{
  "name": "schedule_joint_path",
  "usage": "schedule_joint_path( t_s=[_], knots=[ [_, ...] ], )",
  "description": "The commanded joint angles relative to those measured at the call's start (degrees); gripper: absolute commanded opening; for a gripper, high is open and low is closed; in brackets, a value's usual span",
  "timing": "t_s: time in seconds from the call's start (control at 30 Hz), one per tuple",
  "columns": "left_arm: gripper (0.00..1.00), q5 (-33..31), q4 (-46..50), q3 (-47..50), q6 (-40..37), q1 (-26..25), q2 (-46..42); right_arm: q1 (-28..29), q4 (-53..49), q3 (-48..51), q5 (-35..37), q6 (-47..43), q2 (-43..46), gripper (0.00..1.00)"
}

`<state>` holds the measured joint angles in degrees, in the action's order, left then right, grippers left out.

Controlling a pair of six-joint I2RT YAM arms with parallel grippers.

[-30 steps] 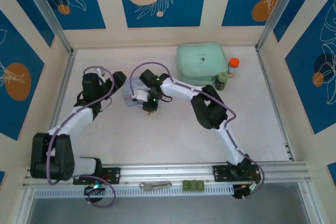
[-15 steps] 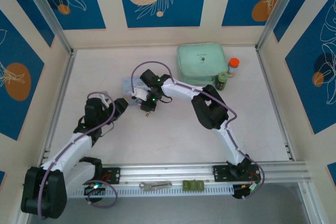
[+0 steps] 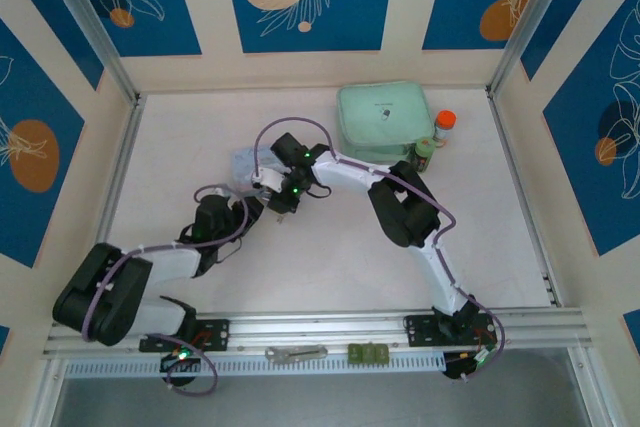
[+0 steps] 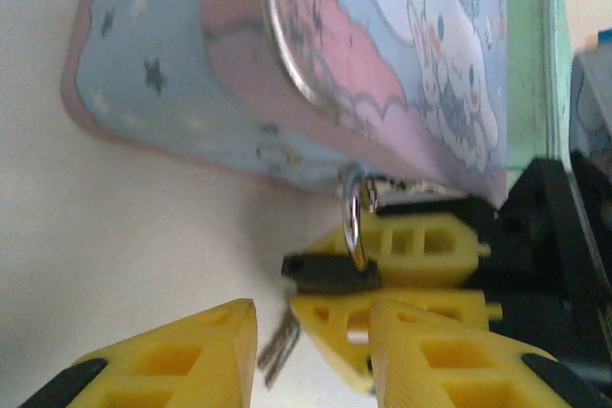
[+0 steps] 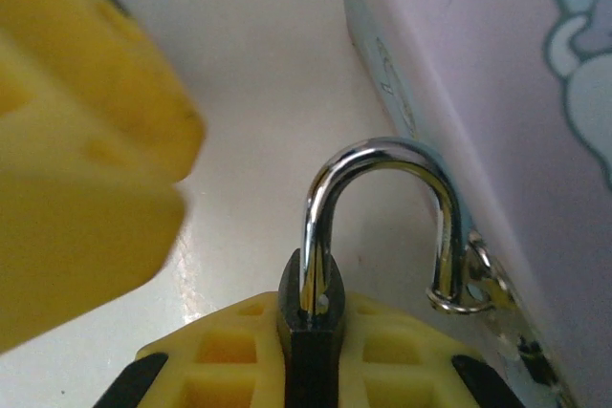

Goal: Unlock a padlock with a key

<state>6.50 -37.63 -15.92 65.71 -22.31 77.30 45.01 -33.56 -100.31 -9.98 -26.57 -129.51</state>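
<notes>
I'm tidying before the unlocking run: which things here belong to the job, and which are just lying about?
Job: padlock, gripped by right end effector; key; blue tin beside it.
Lying about: green case, orange-capped bottle, green bottle, grey tool.

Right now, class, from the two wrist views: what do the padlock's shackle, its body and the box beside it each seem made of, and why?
Shackle: polished metal, probably steel; mirror-bright with sharp highlights. Padlock body: dark and matte; painted metal or plastic, the look leaves it open. Box: likely thin printed sheet metal; glossy pastel cartoon print, with a bare silvery rim.
</notes>
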Motion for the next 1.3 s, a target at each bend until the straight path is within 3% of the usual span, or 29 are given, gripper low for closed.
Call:
schedule_joint_path(
  t_s=[0.0,0.23,0.37,0.47,0.6,0.7,0.83,0.97,1.17,1.27],
  knots=[
    [0.36,-5.3,-8.1,-2.1,-1.1,-0.3,1.7,0.2,-2.6,2.1,-4.7,0.4,0.4,0.00],
    [0.38,-3.9,-16.1,-3.8,0.5,-0.9,9.5,0.1,-2.4,1.7,-5.5,0.3,0.6,0.00],
    [0.33,-3.1,-21.8,-4.0,2.6,-1.6,15.0,0.1,-2.4,1.4,-5.6,0.3,0.6,0.00],
    [0.26,-2.4,-26.8,-4.3,4.5,-1.9,19.3,0.0,-2.7,1.0,-6.0,0.4,0.6,0.00],
    [0.08,-2.3,-32.6,-4.6,6.2,-2.0,23.4,0.1,-3.1,0.7,-5.9,0.4,0.6,0.00],
    [0.01,-3.1,-32.9,-4.2,5.8,-2.0,23.5,0.0,-3.8,0.6,-5.2,1.4,0.8,0.00],
    [0.00,-4.2,-29.6,-3.5,4.5,-2.0,21.4,-0.4,-2.3,3.6,-4.7,4.0,4.1,0.26],
    [0.00,-6.2,-29.4,-2.4,5.5,-2.2,21.6,-0.9,-0.1,7.7,-5.0,7.5,8.8,0.31],
    [0.00,-13.9,-37.3,-0.8,9.2,-4.6,25.8,-1.2,2.5,12.6,-2.4,12.4,15.0,0.33],
    [0.00,-17.8,-39.4,-0.6,10.0,-5.9,26.7,-1.9,2.0,12.9,-1.2,14.1,16.2,0.46]
  ],
)
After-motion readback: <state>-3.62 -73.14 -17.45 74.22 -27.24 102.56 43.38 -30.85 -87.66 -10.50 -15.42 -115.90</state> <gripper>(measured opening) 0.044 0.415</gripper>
